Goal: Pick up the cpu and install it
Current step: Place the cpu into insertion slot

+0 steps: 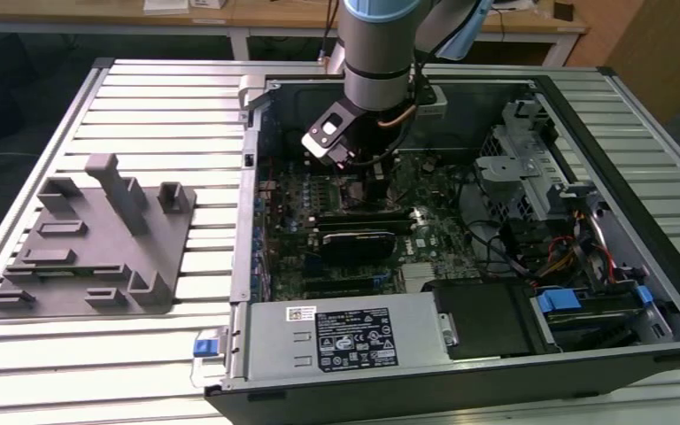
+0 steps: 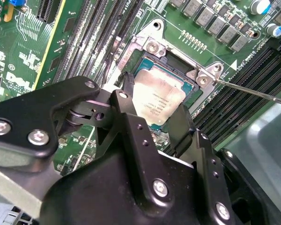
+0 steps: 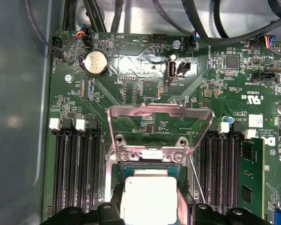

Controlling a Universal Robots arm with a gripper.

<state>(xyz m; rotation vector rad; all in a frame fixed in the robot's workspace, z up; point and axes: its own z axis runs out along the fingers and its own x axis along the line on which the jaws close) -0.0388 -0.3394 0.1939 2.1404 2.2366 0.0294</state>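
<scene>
The cpu (image 2: 155,101), a flat square chip with a shiny silver top, sits between my two black fingers (image 2: 127,86) right over the open socket (image 2: 171,58) on the green motherboard. My gripper (image 2: 154,107) is shut on the cpu's two opposite edges. In the first wrist view the cpu (image 3: 147,199) covers the socket opening below the raised metal load plate (image 3: 159,112), with my gripper (image 3: 150,204) around it. In the exterior view my gripper (image 1: 378,181) reaches down into the open computer case (image 1: 588,177). I cannot tell whether the chip rests in the socket or hovers just above it.
A thin metal socket lever (image 2: 253,91) sticks out beside the socket. Memory slots (image 3: 72,168) flank it on both sides. A grey plastic fixture (image 1: 92,248) lies on the slatted table at the exterior view's left. The power supply (image 1: 340,341) and cables (image 1: 517,248) fill the case's near side.
</scene>
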